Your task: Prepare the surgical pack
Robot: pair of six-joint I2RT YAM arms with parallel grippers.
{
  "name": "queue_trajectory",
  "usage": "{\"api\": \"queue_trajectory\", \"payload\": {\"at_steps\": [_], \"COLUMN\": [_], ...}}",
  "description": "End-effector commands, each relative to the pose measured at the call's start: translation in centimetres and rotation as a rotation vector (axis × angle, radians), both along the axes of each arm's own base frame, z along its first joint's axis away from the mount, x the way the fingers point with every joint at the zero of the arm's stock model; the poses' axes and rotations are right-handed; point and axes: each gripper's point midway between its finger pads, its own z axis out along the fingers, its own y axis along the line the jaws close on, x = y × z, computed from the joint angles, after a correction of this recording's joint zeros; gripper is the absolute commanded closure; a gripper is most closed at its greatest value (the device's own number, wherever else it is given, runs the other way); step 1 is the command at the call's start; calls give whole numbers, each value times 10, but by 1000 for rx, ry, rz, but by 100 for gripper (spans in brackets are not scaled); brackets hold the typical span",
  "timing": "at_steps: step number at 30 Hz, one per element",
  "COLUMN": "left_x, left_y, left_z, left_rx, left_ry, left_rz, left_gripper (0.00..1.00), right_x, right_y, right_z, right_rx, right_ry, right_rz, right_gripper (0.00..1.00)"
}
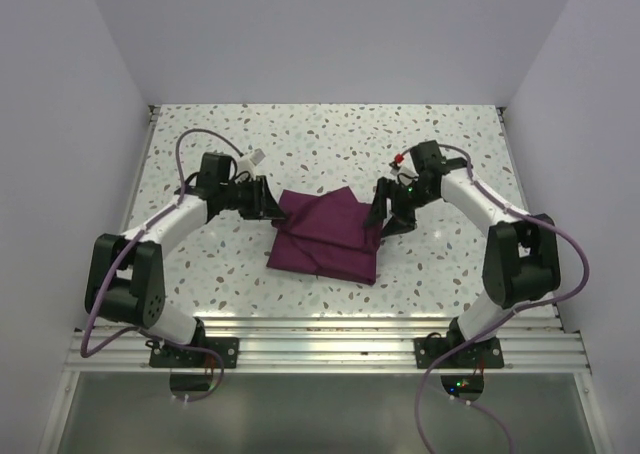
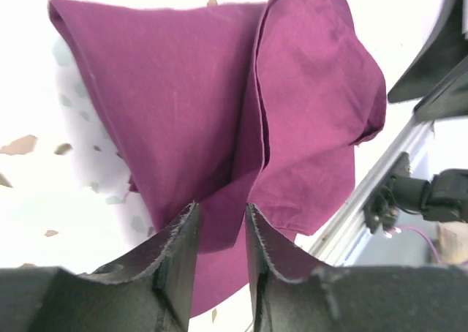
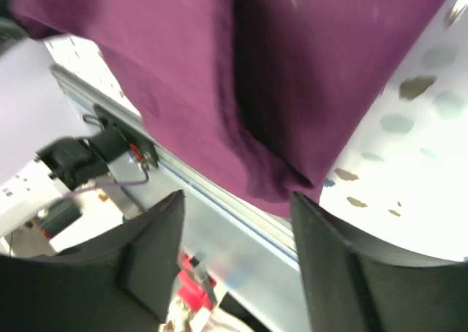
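Observation:
The surgical pack [image 1: 325,236] is a dark purple cloth folded into a flat, slightly rumpled bundle in the middle of the speckled table. My left gripper [image 1: 268,202] is at the bundle's upper left corner. In the left wrist view its jaws [image 2: 221,219] stand parted, with a fold of the cloth [image 2: 219,112] lying below the tips. My right gripper [image 1: 385,214] is at the bundle's right edge. Its jaws [image 3: 238,200] are wide apart with nothing between them, and the cloth's edge [image 3: 278,91] lies just beyond the tips.
The terrazzo tabletop [image 1: 330,144] is closed in by white walls [image 1: 60,124] on the left, back and right. An aluminium rail [image 1: 330,339] carrying both arm bases runs along the near edge.

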Motion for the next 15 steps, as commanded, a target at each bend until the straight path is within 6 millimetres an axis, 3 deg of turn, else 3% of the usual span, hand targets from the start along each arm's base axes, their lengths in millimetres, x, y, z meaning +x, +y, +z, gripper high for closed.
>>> {"api": "queue_trajectory", "payload": {"at_steps": [1, 6, 7, 9, 15], "left_x": [17, 22, 23, 23, 21], "left_y": [11, 17, 18, 18, 17], "left_z": [30, 26, 26, 27, 29], "left_rx": [58, 97, 97, 96, 94], "left_ry": [-113, -114, -114, -118, -132], "left_rz": [31, 68, 70, 75, 61], "left_gripper": [66, 68, 68, 66, 65], "right_x": [41, 94, 101, 120, 142], "right_y": [-4, 9, 13, 20, 28], "right_z": [23, 37, 28, 30, -1], "right_rx": [-32, -1, 10, 39, 30], "right_ry": [-105, -190, -180, -224, -251], "right_rz": [-23, -9, 0, 7, 102], "right_gripper": [32, 25, 24, 23, 23]}}
